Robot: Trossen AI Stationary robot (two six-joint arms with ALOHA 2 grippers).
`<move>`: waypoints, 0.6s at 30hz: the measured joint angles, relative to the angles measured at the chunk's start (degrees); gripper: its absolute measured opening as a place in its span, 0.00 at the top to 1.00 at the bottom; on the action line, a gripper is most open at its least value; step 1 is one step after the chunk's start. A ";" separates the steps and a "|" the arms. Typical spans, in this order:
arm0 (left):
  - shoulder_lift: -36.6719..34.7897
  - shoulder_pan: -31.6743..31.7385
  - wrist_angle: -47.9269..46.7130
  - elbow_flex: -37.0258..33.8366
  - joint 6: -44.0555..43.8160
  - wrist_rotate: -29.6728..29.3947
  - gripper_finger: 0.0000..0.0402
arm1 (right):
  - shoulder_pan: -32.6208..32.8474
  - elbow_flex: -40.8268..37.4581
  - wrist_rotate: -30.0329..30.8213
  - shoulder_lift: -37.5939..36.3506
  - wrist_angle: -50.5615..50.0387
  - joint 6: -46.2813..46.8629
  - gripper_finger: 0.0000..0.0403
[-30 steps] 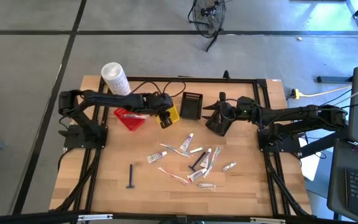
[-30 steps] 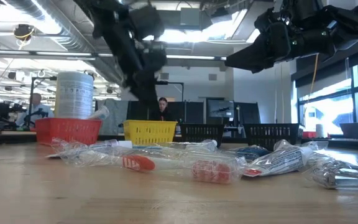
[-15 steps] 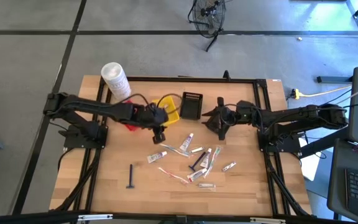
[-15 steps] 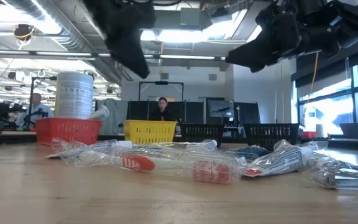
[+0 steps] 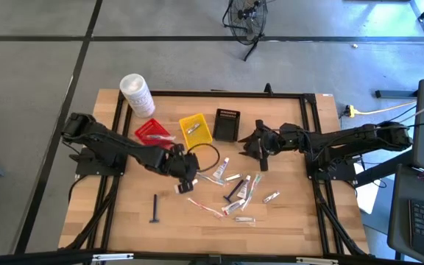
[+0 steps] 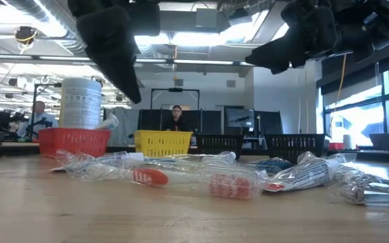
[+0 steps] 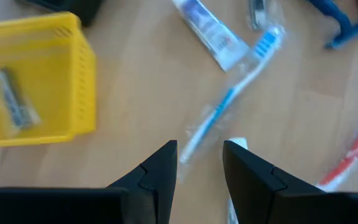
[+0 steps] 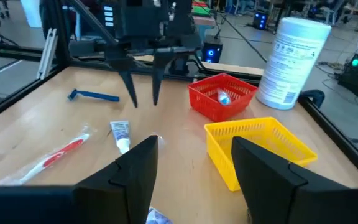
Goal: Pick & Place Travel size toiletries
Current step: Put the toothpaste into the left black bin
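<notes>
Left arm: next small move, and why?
Probably lower the left gripper straight down onto the blue toothbrush. Its fingers are open and empty, the brush's handle end lies between them, and the yellow basket already holds one item.

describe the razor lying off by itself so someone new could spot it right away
Start at the wooden table and find the heap of toiletries near its middle. Look toward the left arm's side, nearer the front edge: the razor lies alone on bare wood. It is dark and T-shaped, unlike the pale tubes and clear-wrapped sticks.
</notes>
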 joint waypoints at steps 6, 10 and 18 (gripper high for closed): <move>2.81 -1.73 1.19 -0.04 0.16 -1.24 0.69 | 2.17 1.08 -2.70 7.34 -1.30 -1.85 0.47; 3.80 -1.76 1.53 -0.04 0.42 -1.26 0.69 | 2.88 6.19 -2.68 14.71 -4.62 -2.98 0.47; 3.87 -1.73 1.51 -0.04 3.64 -1.25 0.69 | 5.53 20.32 -2.64 30.31 -18.42 -7.66 0.47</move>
